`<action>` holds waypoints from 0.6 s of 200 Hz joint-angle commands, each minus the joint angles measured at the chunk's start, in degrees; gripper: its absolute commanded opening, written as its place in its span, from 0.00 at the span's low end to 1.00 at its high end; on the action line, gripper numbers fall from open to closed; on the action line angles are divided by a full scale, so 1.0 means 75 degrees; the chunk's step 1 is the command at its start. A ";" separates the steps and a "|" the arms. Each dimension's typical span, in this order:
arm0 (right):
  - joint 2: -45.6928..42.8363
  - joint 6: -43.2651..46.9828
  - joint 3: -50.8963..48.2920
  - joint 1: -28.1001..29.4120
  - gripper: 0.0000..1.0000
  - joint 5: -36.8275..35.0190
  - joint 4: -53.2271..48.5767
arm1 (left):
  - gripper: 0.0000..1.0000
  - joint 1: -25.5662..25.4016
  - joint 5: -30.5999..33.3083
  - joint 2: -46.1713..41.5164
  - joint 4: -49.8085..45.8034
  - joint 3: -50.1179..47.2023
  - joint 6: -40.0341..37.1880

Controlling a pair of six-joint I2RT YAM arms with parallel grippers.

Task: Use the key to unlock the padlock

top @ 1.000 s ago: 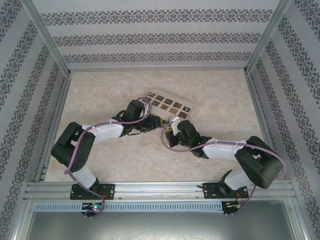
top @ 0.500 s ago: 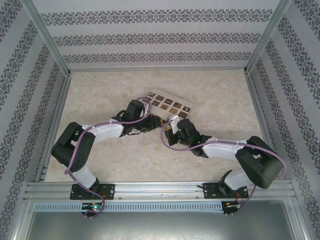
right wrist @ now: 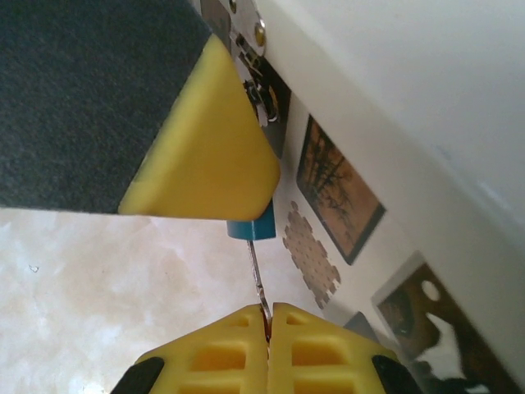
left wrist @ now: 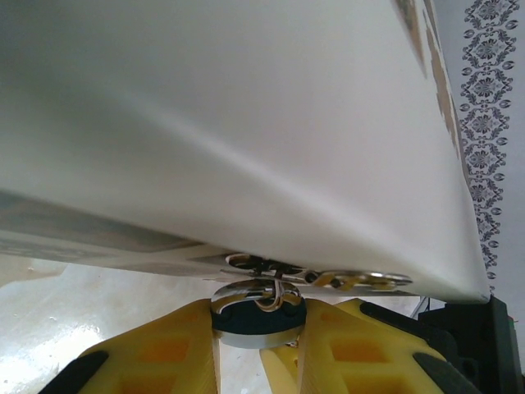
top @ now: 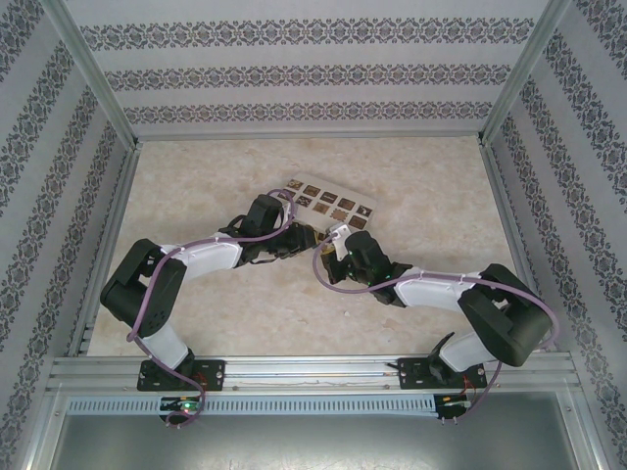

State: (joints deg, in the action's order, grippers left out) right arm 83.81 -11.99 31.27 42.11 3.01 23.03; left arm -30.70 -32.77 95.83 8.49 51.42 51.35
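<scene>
The padlock [left wrist: 256,318] is seen pinched at its blue body betw. the yellow fingers of the L gripper [left wrist: 259,332]. The jaws are drawn in on both sides of it, prob. so the lock is stopped from swinging or twisting while it's worked on. It appears to be hooked to the silver hasp [left wrist: 328,279] at the lower edge of the white box [top: 328,204], which is set at an angle near the middle of the table [top: 431,176]. In the R wrist view, the key [right wrist: 257,275] is shown as a thin shaft running from the R gripper [right wrist: 268,318] up into the underside of the blue body. The R fingers are pressed together on its near end, w/ no gap to be seen. Key & lock are lined up approx. on one axis, which is what a clean turn requires. So the lock is braced from one side, the key is gripped from the other, and both arms are brought together at the box's near edge. Insertion is judged done or nearly so, but depth can't be told. The turn is judged to be the step in hand, w/ the thin key slipping in the pads as the main risk.
</scene>
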 commanded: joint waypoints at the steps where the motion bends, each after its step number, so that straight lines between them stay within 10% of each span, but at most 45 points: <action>1: 0.0117 0.0008 0.0310 -0.0048 0.00 0.0004 0.0459 | 0.25 -0.0173 -0.0463 -0.0145 0.0204 0.0281 0.0228; 120: 0.0131 -0.0558 0.0017 -0.0455 0.00 0.0501 0.1410 | 0.25 -0.0184 -0.0575 -0.0098 0.0327 0.0329 0.0407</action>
State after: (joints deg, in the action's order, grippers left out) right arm 84.16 -14.87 31.27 39.46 5.30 26.83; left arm -30.76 -32.58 95.83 9.47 52.47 52.75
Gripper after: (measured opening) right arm 0.049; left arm 0.253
